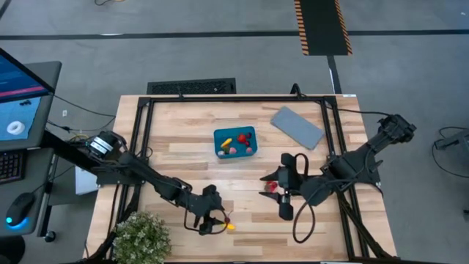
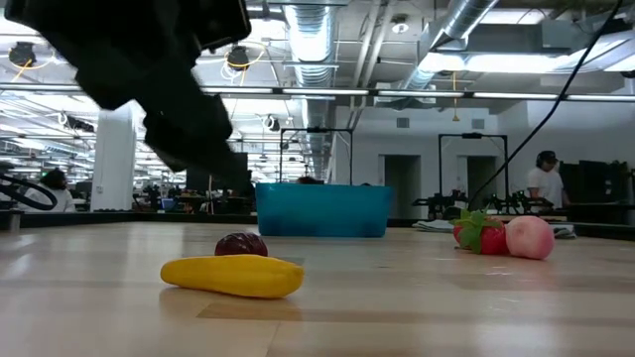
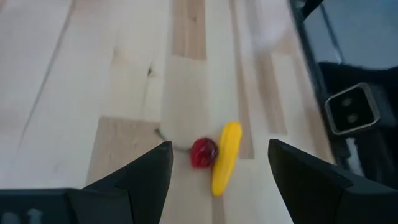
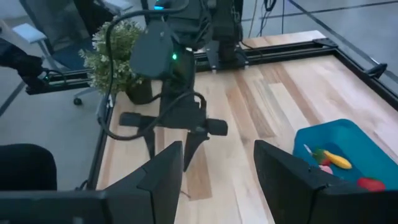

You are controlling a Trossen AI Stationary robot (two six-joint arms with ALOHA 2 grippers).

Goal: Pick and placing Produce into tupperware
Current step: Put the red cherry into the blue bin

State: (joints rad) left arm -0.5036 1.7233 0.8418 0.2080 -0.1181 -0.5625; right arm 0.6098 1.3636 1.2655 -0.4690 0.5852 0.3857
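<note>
Since the left hand (image 1: 217,224) hangs with fingers spread over a yellow piece (image 3: 225,156) touching a dark red berry (image 3: 203,152) by the surface's near edge, well apart from the tupperware (image 1: 235,143) mid-surface, it'll probably nudge one away grabbing the other.

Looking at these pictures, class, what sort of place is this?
Probably a robotics lab or workshop: exposed ceiling ducts, a computer monitor beside the wooden table, and hazard-striped floor marking.

table (image 1: 183,150): light wood planks | on it: teal tupperware (image 1: 235,142), grey folded cloth, yellow piece (image 2: 233,276), dark-red berry (image 2: 241,244), strawberry (image 2: 480,235), pink fruit (image 2: 530,238), bushy plant (image 1: 141,236)
</note>
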